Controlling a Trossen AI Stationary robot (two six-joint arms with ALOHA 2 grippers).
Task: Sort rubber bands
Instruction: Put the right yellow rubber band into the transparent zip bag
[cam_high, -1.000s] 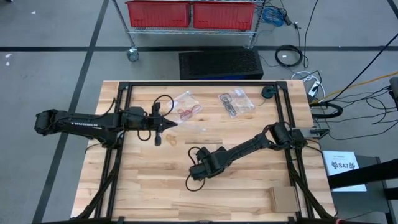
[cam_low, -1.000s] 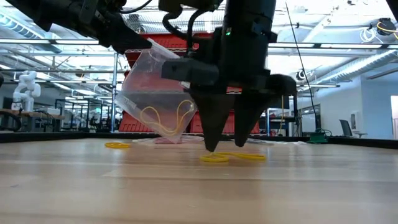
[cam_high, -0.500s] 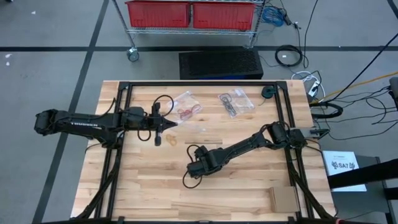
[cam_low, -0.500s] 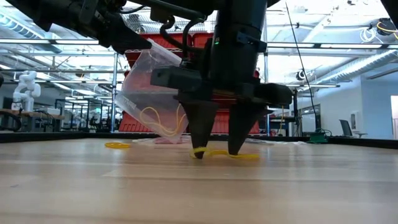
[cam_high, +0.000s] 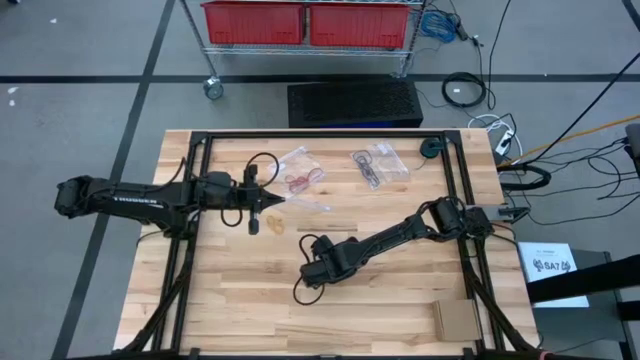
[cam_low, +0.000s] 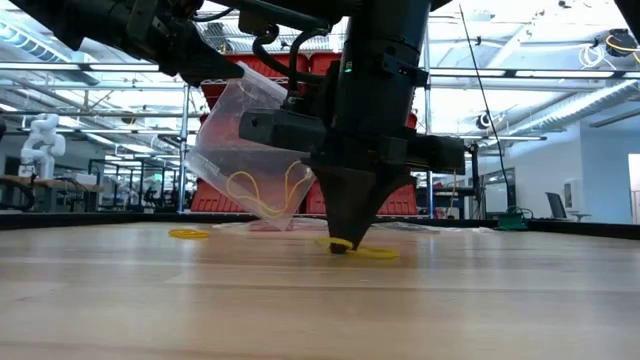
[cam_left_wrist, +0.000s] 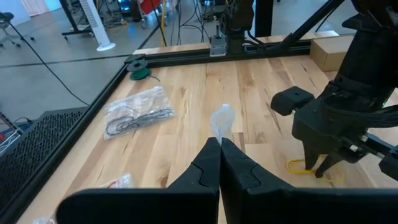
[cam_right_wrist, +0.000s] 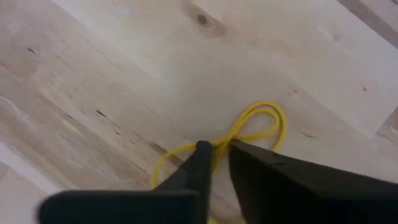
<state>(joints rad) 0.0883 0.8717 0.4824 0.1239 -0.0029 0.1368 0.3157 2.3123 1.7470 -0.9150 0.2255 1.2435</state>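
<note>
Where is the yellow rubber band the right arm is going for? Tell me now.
The yellow rubber band lies on the wooden table near its middle, pinched between the right gripper jaws, in front of the clear bag held by the left gripper.

In the high view I see the table (cam_high: 240, 300) in the middle of the frame. Two bags (cam_high: 300, 170) lie near its upper edge, side by side. The left gripper (cam_high: 268, 208) is left of centre, and the right gripper (cam_high: 305, 282) is below and right of it, on a rubber band (cam_right_wrist: 252, 127).
</note>
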